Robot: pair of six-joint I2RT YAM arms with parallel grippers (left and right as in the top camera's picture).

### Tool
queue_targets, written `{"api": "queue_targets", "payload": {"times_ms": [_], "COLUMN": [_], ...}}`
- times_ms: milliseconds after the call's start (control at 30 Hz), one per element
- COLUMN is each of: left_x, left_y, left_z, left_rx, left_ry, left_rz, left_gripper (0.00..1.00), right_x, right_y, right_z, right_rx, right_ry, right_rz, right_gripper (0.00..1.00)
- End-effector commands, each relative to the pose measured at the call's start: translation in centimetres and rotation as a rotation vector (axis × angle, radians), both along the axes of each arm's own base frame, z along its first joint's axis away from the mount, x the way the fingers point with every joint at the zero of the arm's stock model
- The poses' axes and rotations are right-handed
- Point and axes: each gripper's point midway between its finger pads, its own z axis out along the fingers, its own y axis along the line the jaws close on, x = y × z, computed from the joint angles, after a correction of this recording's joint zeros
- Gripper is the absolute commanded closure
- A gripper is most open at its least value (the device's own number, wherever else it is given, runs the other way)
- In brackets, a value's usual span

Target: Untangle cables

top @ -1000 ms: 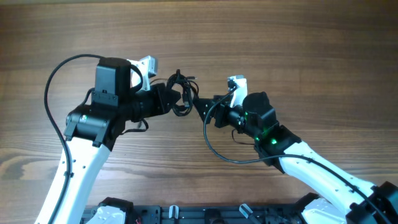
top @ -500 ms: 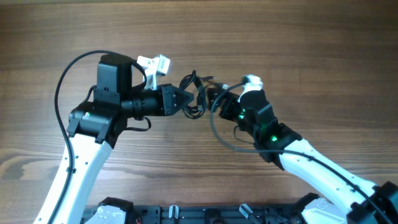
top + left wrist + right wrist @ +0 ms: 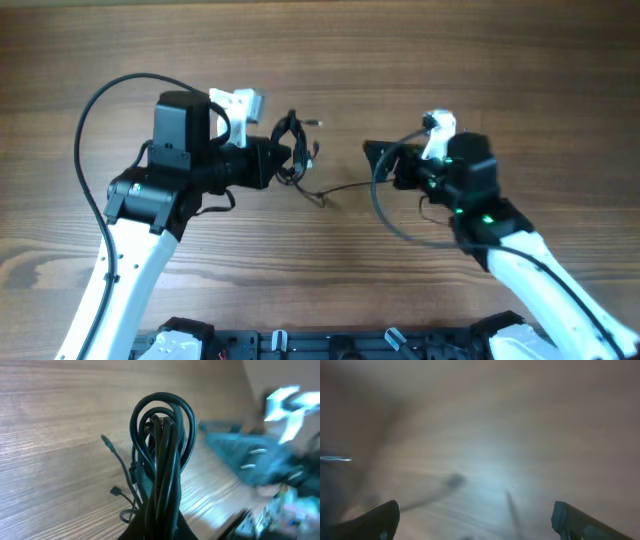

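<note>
The cables (image 3: pixel 294 150) are a loopy bundle of thin black cords, and my left gripper (image 3: pixel 284 161) is shut on it above the table. In the left wrist view the loops (image 3: pixel 162 430) rise from the shut jaws of the left gripper (image 3: pixel 161 525), and small plug ends (image 3: pixel 115 491) dangle to the left. One loose strand (image 3: pixel 335 189) trails from the bundle across the wood toward the right. My right gripper (image 3: pixel 373 152) stands open, apart from the bundle, with nothing in it. The right wrist view is blurred: the right gripper (image 3: pixel 475 517) has wide-spread fingers (image 3: pixel 379 521) over bare wood, with a faint strand (image 3: pixel 432 494).
The wooden table (image 3: pixel 500 70) spreads all around. The thicker black arm cables loop beside each arm, left (image 3: pixel 88 130) and right (image 3: pixel 385 215). A dark rail (image 3: pixel 320 345) runs along the near edge. The right arm (image 3: pixel 255 455) shows blurred in the left wrist view.
My right gripper has opened fully and pulled back to the right, away from the bundle. The left gripper has held the bundle in place, and one strand now lies stretched on the table.
</note>
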Motion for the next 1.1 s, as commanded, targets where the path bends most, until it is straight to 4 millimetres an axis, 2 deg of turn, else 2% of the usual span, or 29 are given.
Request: {"api": "queue_targets", "payload": {"times_ms": [0, 67, 167, 267, 300, 333, 367, 400, 433, 467, 533, 600, 667, 700, 733, 767, 833, 900, 967, 1067], "left_x": [-3.1, -4.9, -5.7, -6.9, -7.4, -7.8, -8.0, -8.4, -8.4, -8.2, -7.6, -7.1, -5.9, -4.7, -3.7, -2.3, 0.4, 2.8, 3.3, 3.9], "left_y": [-2.4, -3.7, -4.4, -5.4, -6.1, -6.5, -6.8, -7.3, -7.6, -7.6, -7.3, -7.1, -7.4, -7.3, -7.0, -6.3, -4.4, -3.1, -3.2, -2.8], "left_z": [1.7, 2.6, 2.6, 1.9, 1.7, 1.6, 1.5, 1.3, 0.9, 0.4, -0.4, -0.7, -0.3, -0.3, -0.5, -1.0, -1.7, -1.3, -0.8, -0.8], "left_rx": [-0.033, -0.137, -0.218, -0.242, -0.243, -0.243, -0.243, -0.243, -0.232, -0.212, -0.165, -0.142, -0.156, -0.141, -0.121, -0.086, -0.041, -0.079, -0.092, -0.075], "left_ry": [-0.168, -0.180, -0.119, -0.062, -0.051, -0.046, -0.042, -0.035, -0.025, -0.021, -0.013, -0.011, 0.001, 0.001, 0.009, 0.021, 0.074, 0.109, 0.080, 0.056], "left_rz": [-0.344, -0.475, -0.519, -0.572, -0.600, -0.620, -0.632, -0.653, -0.660, -0.654, -0.626, -0.598, -0.535, -0.469, -0.410, -0.317, -0.086, 0.109, 0.110, 0.137], "left_gripper": [0.96, 0.96, 0.96, 0.94, 0.93, 0.93, 0.93, 0.93, 0.92, 0.92, 0.90, 0.73, 0.66, 0.47, 0.37, 0.00, 0.00, 0.00, 0.00, 0.00], "right_x": [-5.4, -6.8, -8.3, -8.4, -8.4, -8.5, -8.6, -8.6, -8.5, -8.2, -7.0, -4.9, -2.7, -1.7, -1.2, -0.9, -0.6, 0.4, 1.8, 3.2], "right_y": [4.5, 5.3, 6.0, 6.2, 6.2, 6.3, 6.3, 6.3, 6.3, 6.2, 6.1, 5.6, 4.7, 4.2, 3.9, 3.7, 3.5, 2.5, 1.1, 0.1], "right_z": [5.9, 6.6, 6.5, 5.7, 5.5, 5.6, 5.7, 5.7, 5.7, 5.6, 5.3, 4.7, 3.9, 3.5, 3.5, 3.4, 3.2, 2.3, 1.6, 3.1], "right_rx": [0.112, 0.161, 0.222, 0.250, 0.257, 0.260, 0.263, 0.264, 0.268, 0.267, 0.263, 0.265, 0.267, 0.276, 0.288, 0.298, 0.312, 0.282, 0.190, 0.137], "right_ry": [-0.297, -0.335, -0.337, -0.292, -0.277, -0.277, -0.282, -0.282, -0.271, -0.256, -0.212, -0.135, -0.057, -0.019, 0.001, 0.018, 0.045, 0.061, -0.001, -0.044], "right_rz": [0.534, 0.651, 0.781, 0.811, 0.811, 0.818, 0.825, 0.825, 0.819, 0.796, 0.715, 0.567, 0.400, 0.315, 0.275, 0.244, 0.211, 0.118, 0.031, -0.039], "right_gripper": [0.00, 0.00, 0.00, 0.01, 0.04, 0.10, 0.21, 0.35, 0.56, 0.70, 0.83, 0.95, 0.96, 0.96, 0.96, 0.96, 0.95, 0.95, 0.95, 0.95]}}
